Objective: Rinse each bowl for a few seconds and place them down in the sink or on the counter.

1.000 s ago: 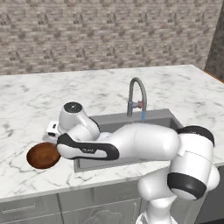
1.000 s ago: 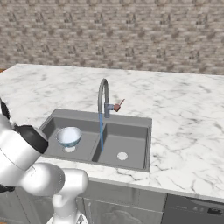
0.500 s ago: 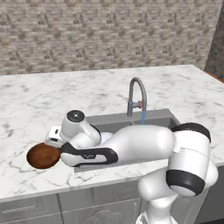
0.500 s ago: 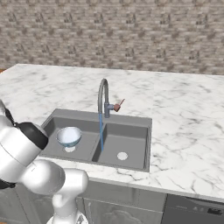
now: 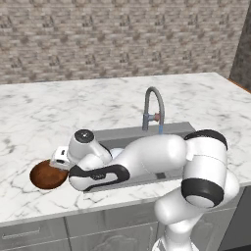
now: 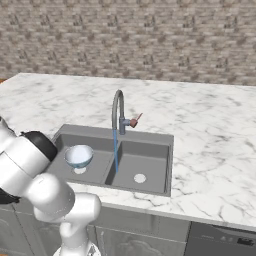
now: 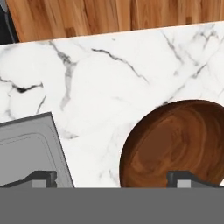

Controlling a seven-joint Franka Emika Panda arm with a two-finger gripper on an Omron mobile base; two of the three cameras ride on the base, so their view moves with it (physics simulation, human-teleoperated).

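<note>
Two bowls are sitting in this kitchen, well apart from each other; the dark reddish-brown bowl (image 5: 47, 175) is resting upright on the white marble counter (image 5: 29, 122), just left of the sink's (image 6: 150, 137) rim and near the counter's front edge, while the pale blue-white bowl (image 6: 78, 155) is standing upright in the sink's left basin, close to that basin's drain; water is running in a thin blue stream from the gooseneck tap (image 6: 118, 110) down toward the divider between the two basins. Beside the brown bowl the gripper (image 7: 116, 178) is hanging with its jaws spread wide and nothing between them; in the hand view one dark fingertip (image 7: 42, 179) is showing over the sink's grey corner and the other over the bowl's wooden inside, though I cannot tell whether either is touching anything. Stretching low across the sink's front, the white arm (image 5: 147, 159) is reaching from the base toward the brown bowl; behind the counter a brick wall (image 5: 122, 39) is rising.
</note>
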